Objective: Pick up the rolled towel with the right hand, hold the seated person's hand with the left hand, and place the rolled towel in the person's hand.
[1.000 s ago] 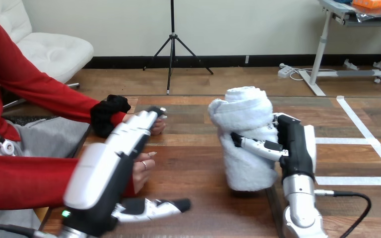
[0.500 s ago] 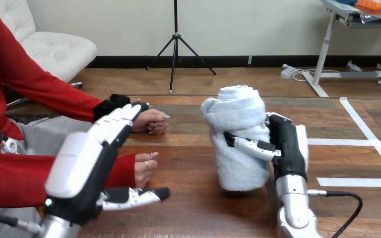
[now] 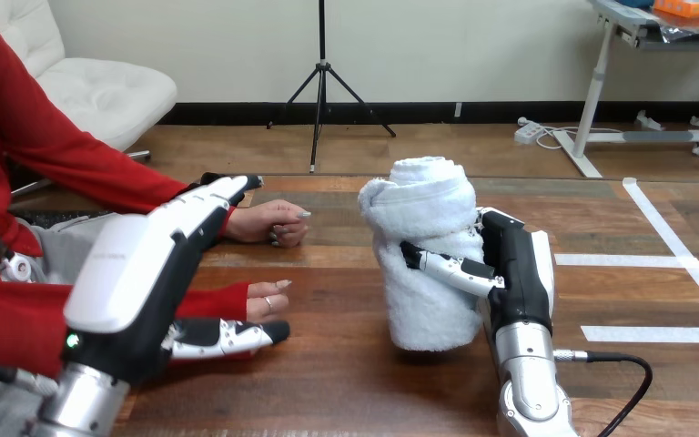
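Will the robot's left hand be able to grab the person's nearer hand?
Probably yes: the open left hand is right beside the nearer hand, with nothing between them; the towel is off to the side.

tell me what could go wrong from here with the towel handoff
1. The left hand is open, curled round neither the person's farther hand nor the person's nearer hand; it may catch a sleeve instead.
2. Both those hands lie fingers curled, no palm up, so the rolled towel may have nowhere to land.
3. The right hand grips the upright roll from one side; it could tip or unroll.
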{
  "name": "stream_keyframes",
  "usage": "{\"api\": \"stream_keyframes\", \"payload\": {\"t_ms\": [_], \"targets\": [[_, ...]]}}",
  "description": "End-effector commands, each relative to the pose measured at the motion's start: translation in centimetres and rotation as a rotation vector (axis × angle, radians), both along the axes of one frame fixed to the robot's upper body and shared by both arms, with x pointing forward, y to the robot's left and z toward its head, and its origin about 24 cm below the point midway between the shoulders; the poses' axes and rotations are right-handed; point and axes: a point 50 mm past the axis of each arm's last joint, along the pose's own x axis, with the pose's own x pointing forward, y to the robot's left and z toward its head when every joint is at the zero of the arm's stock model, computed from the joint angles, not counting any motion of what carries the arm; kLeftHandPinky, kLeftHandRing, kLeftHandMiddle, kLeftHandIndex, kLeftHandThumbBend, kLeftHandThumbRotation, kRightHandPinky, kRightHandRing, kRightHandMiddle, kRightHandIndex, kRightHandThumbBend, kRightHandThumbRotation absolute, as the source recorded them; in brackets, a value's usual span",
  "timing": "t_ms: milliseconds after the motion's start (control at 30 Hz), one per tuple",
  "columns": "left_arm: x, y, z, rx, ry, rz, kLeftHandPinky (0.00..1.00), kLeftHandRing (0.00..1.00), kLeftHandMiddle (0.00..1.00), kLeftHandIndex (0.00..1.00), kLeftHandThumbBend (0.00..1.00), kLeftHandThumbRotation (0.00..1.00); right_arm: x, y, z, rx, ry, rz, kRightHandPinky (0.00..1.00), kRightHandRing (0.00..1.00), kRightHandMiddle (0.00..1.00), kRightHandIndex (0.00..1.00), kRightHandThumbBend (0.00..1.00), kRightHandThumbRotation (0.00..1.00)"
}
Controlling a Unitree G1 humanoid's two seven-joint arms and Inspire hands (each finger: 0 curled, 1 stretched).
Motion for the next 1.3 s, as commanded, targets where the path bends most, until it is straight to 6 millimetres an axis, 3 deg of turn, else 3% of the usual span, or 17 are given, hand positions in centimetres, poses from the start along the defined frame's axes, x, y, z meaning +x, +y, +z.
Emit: {"api": "stream_keyframes", "payload": {"t_ms": [0,500,1267], "targets": [[1.2,0.2,1.9,0.018,-0.055,-0.029,0.73,0.83,0.86,0.86,1.00,0.28,1.6,0.4,3.0,0.035,-0.153,0.002,0.26,0.29,0.44,0.46,0.72,0.00],[1.8,1.5,2.0,0.077,0.036,-0.037,0.68,0.80,0.85,0.86,1.00,0.26,1.4,0.5,3.2,0.048,-0.181,0.009,0.24,0.28,0.43,0.46,0.72,0.00],[2.7,4.7,0.9,0.192,0.234,-0.013,0.72,0.83,0.86,0.87,1.00,0.26,1.3,0.0,3.6,0.077,-0.225,0.002,0.23,0.26,0.40,0.44,0.74,0.00]]}}
